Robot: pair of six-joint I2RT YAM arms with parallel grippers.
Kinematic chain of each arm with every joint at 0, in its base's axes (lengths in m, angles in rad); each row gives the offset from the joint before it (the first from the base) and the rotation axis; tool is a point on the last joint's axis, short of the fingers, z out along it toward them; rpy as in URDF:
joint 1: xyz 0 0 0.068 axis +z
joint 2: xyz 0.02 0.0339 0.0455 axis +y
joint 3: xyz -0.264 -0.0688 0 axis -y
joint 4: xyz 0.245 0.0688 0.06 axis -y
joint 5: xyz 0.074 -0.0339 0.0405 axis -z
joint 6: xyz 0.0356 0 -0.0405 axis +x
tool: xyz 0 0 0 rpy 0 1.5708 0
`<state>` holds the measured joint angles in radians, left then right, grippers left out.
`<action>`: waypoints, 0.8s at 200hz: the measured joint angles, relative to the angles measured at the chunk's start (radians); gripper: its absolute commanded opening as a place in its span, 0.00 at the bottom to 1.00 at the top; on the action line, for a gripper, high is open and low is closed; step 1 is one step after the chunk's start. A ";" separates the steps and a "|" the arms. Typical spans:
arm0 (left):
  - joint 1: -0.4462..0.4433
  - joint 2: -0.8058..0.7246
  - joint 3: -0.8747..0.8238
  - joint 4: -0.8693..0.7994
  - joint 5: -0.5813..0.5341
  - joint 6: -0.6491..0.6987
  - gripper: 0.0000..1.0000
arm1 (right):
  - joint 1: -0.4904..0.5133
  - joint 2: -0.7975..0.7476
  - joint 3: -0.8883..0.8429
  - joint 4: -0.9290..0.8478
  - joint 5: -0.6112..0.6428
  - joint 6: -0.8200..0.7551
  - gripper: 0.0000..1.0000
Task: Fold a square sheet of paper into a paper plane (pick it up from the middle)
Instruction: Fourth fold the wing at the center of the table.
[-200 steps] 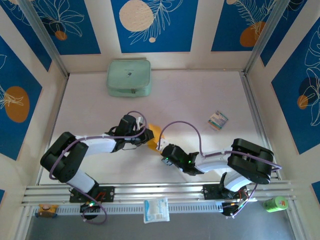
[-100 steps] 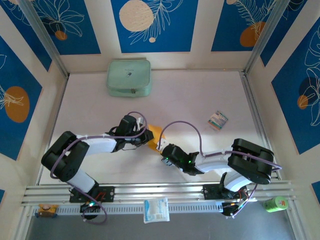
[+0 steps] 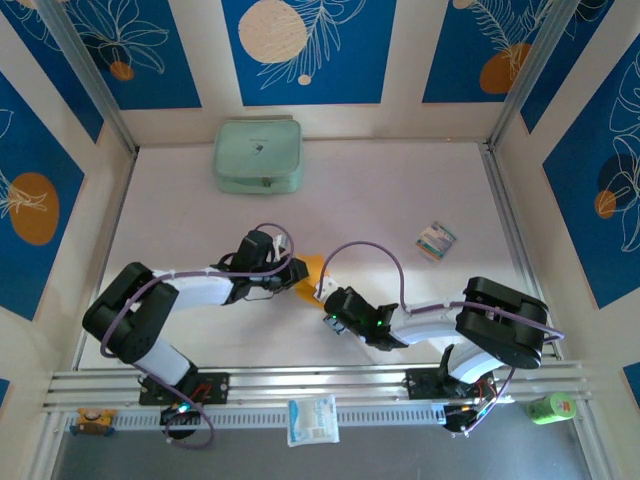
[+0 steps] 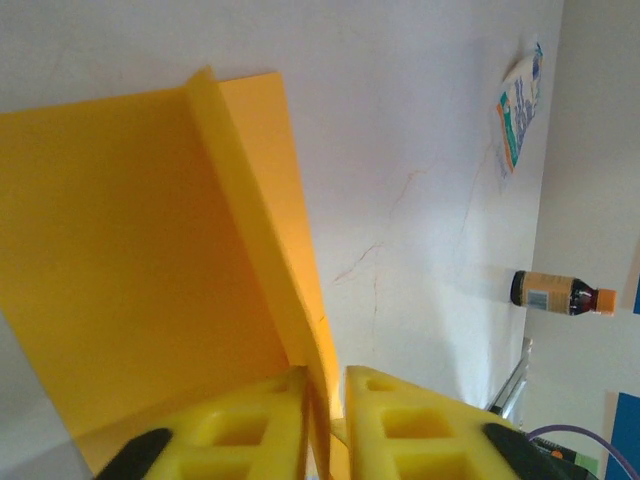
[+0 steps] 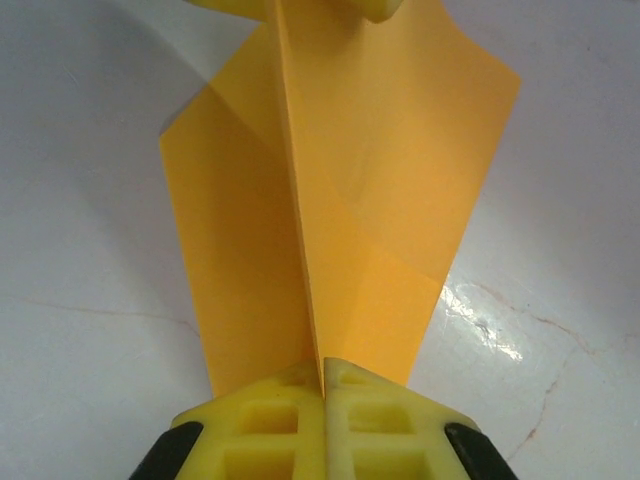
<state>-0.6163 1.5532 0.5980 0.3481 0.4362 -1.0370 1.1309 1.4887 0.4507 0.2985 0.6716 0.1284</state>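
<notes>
While the small, thin orange-yellow sheet of paper [image 3: 312,268] sits partly folded near the middle of the white table [image 3: 400,190], the 2 arms meet over it from either side. The paper has 1 raised centre crease standing up from the flat parts, which rest on the table. In the right wrist view the right pincer [image 5: 322,375] has its yellow fingers pressed together on the near end of that upright crease of the paper [image 5: 370,150]. In the left wrist view the left pincer [image 4: 325,385] straddles the ridge of the paper [image 4: 150,250] with a narrow gap between its fingers (whether they press on the fold or merely flank it, I cannot tell). From above, the left pincer [image 3: 295,274] and right pincer [image 3: 326,296] lie just beside each other. A pale green zipped pouch [image 3: 258,155] lies well apart at the far side, a small multicoloured striped card [image 3: 436,241] to the right, and a white-and-blue packet [image 3: 313,419] at the near edge.
</notes>
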 measured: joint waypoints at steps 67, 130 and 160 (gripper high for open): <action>0.005 -0.117 -0.003 -0.072 -0.076 0.019 0.52 | -0.069 0.000 0.000 0.000 -0.115 0.094 0.05; 0.007 -0.138 -0.008 -0.113 -0.109 0.025 0.52 | -0.150 0.000 0.000 0.005 -0.274 0.222 0.07; 0.007 -0.138 -0.008 -0.124 -0.113 0.024 0.52 | -0.196 0.000 0.000 0.011 -0.359 0.291 0.08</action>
<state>-0.6090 1.4147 0.5896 0.2245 0.3237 -1.0126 0.9352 1.4887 0.4503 0.3099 0.3122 0.4194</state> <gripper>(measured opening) 0.521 0.078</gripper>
